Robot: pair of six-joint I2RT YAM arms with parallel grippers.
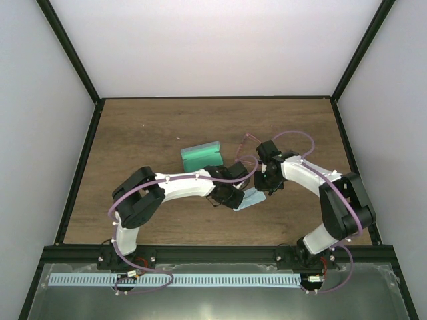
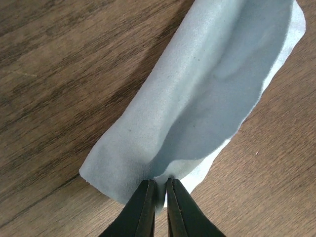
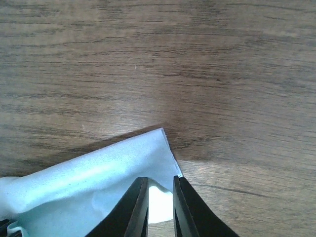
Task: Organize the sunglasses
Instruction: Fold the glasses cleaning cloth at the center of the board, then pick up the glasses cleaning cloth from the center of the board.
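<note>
My left tool (image 2: 160,190) is clamped on the blue cloth (image 2: 197,98); whether my right tool (image 3: 160,190) grips, I cannot tell. Thin pinkish-red sunglasses (image 1: 247,137) lie near the case (image 1: 202,157).

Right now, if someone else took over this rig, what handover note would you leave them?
Left gripper shut on one end of the cloth. Right gripper slightly open at the cloth's opposite corner. Cloth lies partly folded on the table between them. Case sits beyond the left gripper; sunglasses, mostly hidden, beyond the right gripper. Done: nothing put away yet. Left: finish the cloth, stow the sunglasses.
</note>
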